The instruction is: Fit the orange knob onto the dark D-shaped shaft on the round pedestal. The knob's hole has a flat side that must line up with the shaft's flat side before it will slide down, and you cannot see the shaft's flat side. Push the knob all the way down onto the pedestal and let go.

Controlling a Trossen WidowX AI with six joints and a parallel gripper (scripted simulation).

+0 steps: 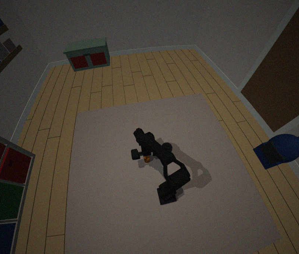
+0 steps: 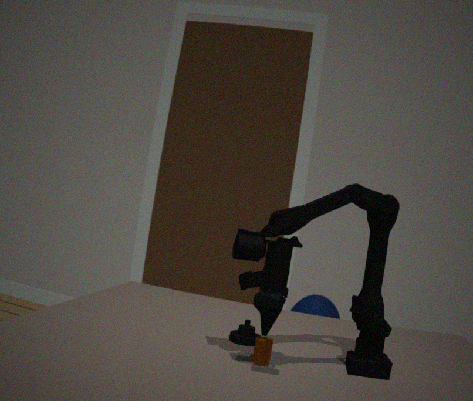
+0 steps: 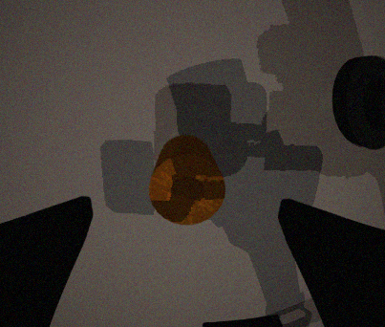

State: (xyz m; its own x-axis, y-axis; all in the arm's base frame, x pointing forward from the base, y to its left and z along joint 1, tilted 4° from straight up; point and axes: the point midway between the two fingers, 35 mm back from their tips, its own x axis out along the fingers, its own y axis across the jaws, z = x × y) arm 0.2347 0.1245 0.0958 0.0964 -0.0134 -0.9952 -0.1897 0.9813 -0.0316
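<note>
The orange knob (image 1: 146, 159) (image 2: 262, 352) (image 3: 187, 184) stands upright on the light mat. My gripper (image 2: 264, 334) (image 3: 187, 209) is open and empty, pointing down. In the wrist view its two fingertips stand wide apart, left and right of the knob; in the exterior view they are just above the knob's top and overlap each other. The dark round pedestal (image 2: 237, 338) (image 3: 367, 102) with its upright shaft (image 2: 247, 322) stands beside the knob, to the right in the wrist view. The arm hides the pedestal in the top view. The shaft's flat side cannot be made out.
The arm's base (image 1: 167, 196) (image 2: 368, 366) stands on the mat (image 1: 111, 213). The arm's shadows fall around the knob and pedestal. A blue rounded object (image 1: 286, 149) (image 2: 316, 306), a green cabinet (image 1: 87, 45) and a door (image 2: 228, 150) are farther off.
</note>
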